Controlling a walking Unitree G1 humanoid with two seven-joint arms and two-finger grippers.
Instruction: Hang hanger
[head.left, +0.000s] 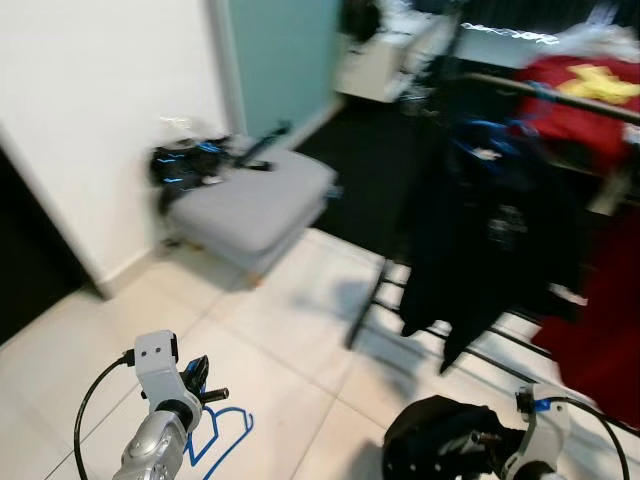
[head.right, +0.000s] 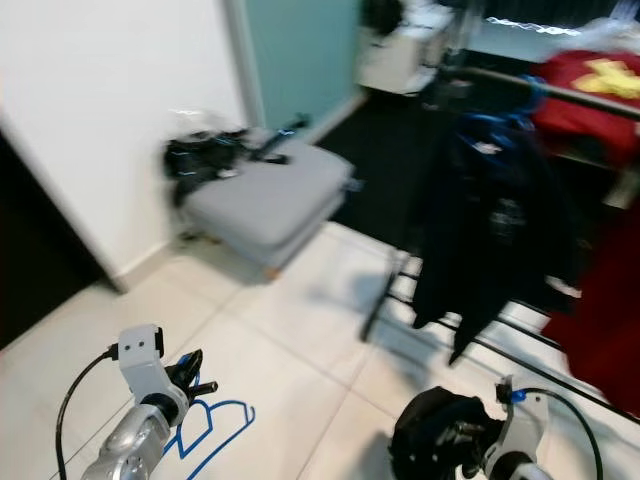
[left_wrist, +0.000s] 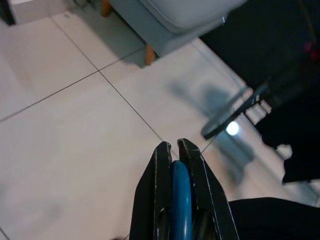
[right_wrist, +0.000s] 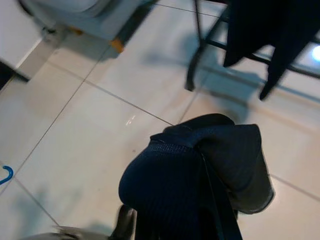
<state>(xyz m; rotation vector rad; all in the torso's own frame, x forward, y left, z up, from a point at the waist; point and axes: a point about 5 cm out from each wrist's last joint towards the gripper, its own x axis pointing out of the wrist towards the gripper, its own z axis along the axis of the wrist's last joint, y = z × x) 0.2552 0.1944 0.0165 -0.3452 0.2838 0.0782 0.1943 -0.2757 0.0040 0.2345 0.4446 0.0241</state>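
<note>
Left wrist view shows the left gripper (left_wrist: 172, 147) pinching the blue hanger (left_wrist: 181, 197) low over the tiled floor (head.left: 290, 340), the right gripper (head.right: 470, 440) apparently clamped on a dark garment (right_wrist: 190, 170), its fingers unclear, with the clothes rack (head.left: 560, 95) ahead and a grey stool (head.left: 255, 205) beside the wall.

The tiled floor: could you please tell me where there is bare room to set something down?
The pale tiled floor is bare between the grey cushioned footstool and the black metal clothes rack, down towards the left claw gripping the blue wire hanger. It is crowded beneath the rack's hanging dark garments.
</note>
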